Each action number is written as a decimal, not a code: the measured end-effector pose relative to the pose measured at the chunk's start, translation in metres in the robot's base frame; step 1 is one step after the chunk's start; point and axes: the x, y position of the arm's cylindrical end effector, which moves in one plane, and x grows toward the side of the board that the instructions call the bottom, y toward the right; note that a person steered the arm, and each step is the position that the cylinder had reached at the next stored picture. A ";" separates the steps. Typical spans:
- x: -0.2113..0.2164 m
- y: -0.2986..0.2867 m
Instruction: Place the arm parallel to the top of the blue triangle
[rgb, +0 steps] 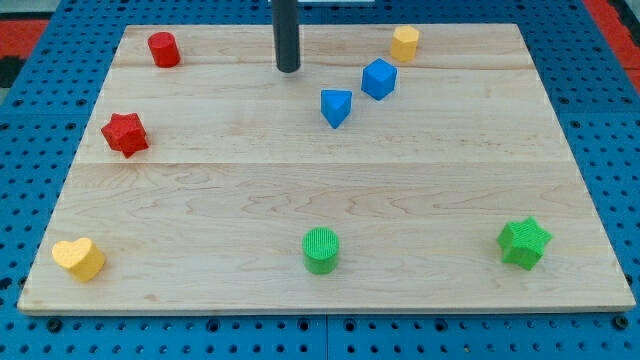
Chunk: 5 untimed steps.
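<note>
The wooden board (300, 200) fills most of the view, lying on a blue pegboard (40, 180). My rod comes down from the view's top, and my tip (288, 70) rests on the board near its top edge. The blue triangle (336, 106) sits just right of and below my tip, apart from it, with a blue cube (379, 78) close by at its upper right.

To do this step well, I judge I should slide my tip rightward along the strip of board above the triangle and stop level with its top edge, keeping clear of the cube, since the gap between them looks narrow.

The rod has no jaws to open or close; it grasps nothing, and its tip touches no block.
</note>
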 end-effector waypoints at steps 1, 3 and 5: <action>-0.017 -0.006; -0.020 -0.003; -0.011 0.051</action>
